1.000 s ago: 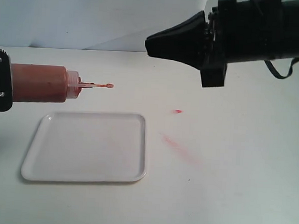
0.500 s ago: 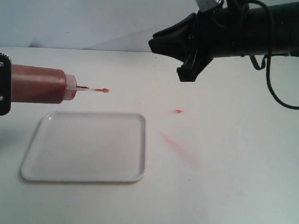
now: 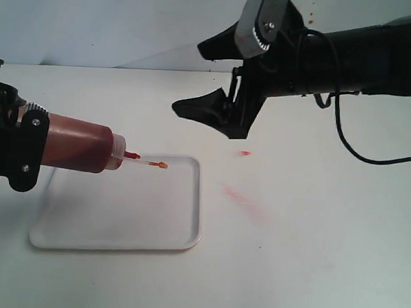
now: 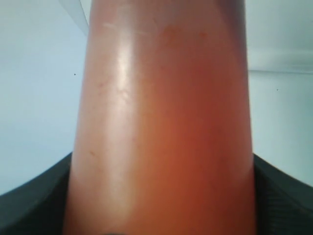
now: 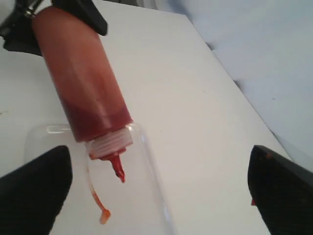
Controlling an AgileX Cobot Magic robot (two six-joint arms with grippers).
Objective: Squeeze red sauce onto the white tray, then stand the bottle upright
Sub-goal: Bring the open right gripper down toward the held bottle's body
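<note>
Change against a second ago: your left gripper (image 3: 26, 150) has tipped the bottle (image 3: 79, 143). It was level then, with the nozzle pointing out past the tray's far side. It now slants nozzle-down, and the nozzle (image 3: 131, 155) hangs over the tray (image 3: 121, 215) near its far rim. The grip is unchanged: jaws clamped on the bottle's base end. The bottle's body fills the left wrist view, with dark fingers (image 4: 29, 208) at either side.

The tip cap (image 3: 162, 165) dangles on its tether just beyond the nozzle, also above the tray.

Sauce (image 5: 100, 115): dark, gathered at the nozzle end inside the bottle.

Your right gripper (image 3: 188, 79) has changed most. A second ago its jaws were together, high over the far side of the table (image 3: 325, 259). Now they stand wide apart with nothing between them, and the arm has come lower and toward the bottle. In the right wrist view the bottle lies ahead of the spread fingers (image 5: 34, 188), untouched.

The tray has not moved. The pale smear (image 3: 248, 202) and small red spot (image 3: 244, 153) lie on the table right of the tray, as before.
</note>
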